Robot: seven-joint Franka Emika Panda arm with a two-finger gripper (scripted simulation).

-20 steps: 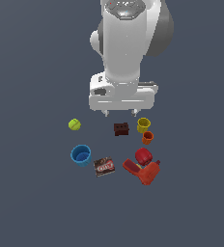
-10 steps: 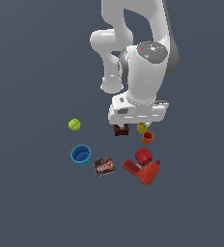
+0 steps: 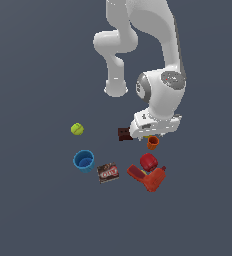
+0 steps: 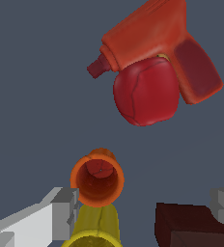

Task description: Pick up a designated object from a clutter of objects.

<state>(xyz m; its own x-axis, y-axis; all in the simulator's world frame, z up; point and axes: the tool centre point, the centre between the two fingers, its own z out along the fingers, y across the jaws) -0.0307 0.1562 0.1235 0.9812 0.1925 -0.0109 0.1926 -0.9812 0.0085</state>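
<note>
My wrist view shows the small orange cup [image 4: 97, 177] upright, the yellow cup [image 4: 95, 226] touching it, and the dark brown block [image 4: 189, 224] beside them. My hand [image 4: 142, 212] is spread wide, holding nothing. From outside, my arm hides the yellow cup. The orange cup [image 3: 152, 142] sits mid-worktop, just under the hand [image 3: 154, 128]. The red ball [image 3: 148, 161] leans on the red tool [image 3: 151, 178]. The brown box [image 3: 108, 172] has writing too small to read.

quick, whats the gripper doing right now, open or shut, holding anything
Gripper: open, fingers spread wide, holding nothing. The small tapered orange cup stands free on the table, not yet between the fingers.
</note>
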